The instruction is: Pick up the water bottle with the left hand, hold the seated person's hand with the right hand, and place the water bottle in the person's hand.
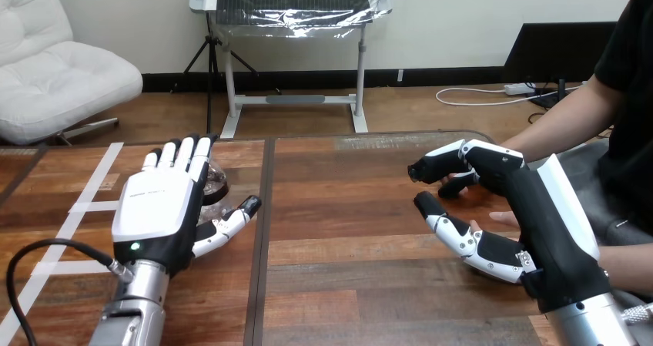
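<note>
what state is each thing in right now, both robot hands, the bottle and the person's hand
left robot hand: open, fingers straight, in front of the bottle, not gripping it
water bottle: on the table, mostly hidden behind the left robot hand
right robot hand: over the person's hand, grip cannot be told
person's hand: under the right robot hand, holds no bottle

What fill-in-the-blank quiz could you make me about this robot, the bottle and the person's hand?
1. The left hand has its fingers ___, not curled.
2. The water bottle sits on the table, partly hidden behind the ___ hand.
3. The right hand is close against the person's hand, at the view's ___ side.

Missing words: straight; left; right.
</note>
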Controlling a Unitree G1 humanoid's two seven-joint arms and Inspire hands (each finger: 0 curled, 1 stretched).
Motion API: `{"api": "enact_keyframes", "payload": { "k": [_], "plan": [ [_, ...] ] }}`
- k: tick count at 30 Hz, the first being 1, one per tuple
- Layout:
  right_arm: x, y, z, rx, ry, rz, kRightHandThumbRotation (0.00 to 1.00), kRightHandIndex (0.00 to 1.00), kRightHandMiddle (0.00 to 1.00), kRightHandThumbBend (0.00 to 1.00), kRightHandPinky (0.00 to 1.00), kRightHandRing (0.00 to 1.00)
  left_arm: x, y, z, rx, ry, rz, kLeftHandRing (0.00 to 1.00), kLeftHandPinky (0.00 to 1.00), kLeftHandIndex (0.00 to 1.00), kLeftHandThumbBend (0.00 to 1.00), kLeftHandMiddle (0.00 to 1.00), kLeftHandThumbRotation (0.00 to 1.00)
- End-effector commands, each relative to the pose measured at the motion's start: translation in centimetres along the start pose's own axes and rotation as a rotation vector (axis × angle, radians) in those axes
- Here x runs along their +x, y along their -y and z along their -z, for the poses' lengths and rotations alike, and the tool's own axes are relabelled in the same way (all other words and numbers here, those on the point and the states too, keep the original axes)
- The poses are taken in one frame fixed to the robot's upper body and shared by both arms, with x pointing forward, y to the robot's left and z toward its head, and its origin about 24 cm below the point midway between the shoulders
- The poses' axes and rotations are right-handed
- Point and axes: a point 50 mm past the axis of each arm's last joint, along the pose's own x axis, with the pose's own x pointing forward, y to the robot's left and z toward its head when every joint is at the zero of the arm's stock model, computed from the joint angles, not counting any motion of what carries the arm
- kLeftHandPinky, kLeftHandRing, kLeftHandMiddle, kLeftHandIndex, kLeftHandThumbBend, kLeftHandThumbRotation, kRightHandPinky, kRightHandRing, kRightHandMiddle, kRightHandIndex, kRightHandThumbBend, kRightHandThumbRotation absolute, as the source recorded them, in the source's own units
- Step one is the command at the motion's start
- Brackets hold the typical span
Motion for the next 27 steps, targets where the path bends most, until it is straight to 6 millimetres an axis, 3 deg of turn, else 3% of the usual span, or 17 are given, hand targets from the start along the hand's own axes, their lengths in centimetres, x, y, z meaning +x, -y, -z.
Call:
{"api": "enact_keyframes", "payload": {
  "k": [1,27],
  "plan": [
    [1.48,0.45,-1.01,-0.006,0.079,0.021,0.00,0.56,0.61,0.41,0.51,0.62,1.66,-1.32,-1.02,0.009,0.050,-0.096,1.00,1.00,1.00,0.58,1.00,1.00],
    [1.54,0.35,-1.14,-0.006,0.062,0.025,0.00,0.56,0.61,0.40,0.52,0.62,1.69,-1.39,-1.22,0.008,0.100,-0.182,1.00,1.00,1.00,0.55,1.00,1.00]
  ]
}}
